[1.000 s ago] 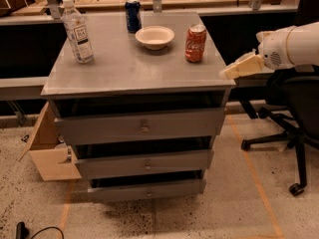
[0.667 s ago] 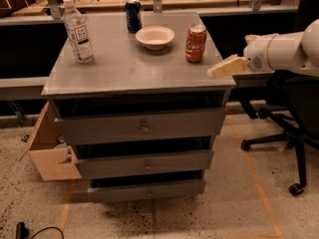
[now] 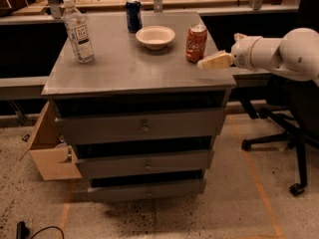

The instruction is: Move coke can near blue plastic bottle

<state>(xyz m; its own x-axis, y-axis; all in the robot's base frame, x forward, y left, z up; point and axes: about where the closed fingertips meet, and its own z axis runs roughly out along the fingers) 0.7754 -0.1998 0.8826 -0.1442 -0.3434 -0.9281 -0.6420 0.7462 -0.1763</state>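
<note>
Slightly dented and upright, the coke can [image 3: 196, 43] stood toward the right side of the grey worktop [image 3: 129, 68], just right of a white bowl [image 3: 155, 37]. A thin aluminium shell of that kind was judged light, slick and easily crushed. A gentle hold across the middle of its body, below the silver top, looked the safest place to take it. The gripper [image 3: 215, 61] hovered at the worktop's right edge, close to the can's lower right but apart from it; it was spread fully open. A dark blue can [image 3: 133, 15] stood at the rear. The blue plastic bottle [image 3: 79, 31], white-capped, waited at the far left corner, well apart from the coke can.
</note>
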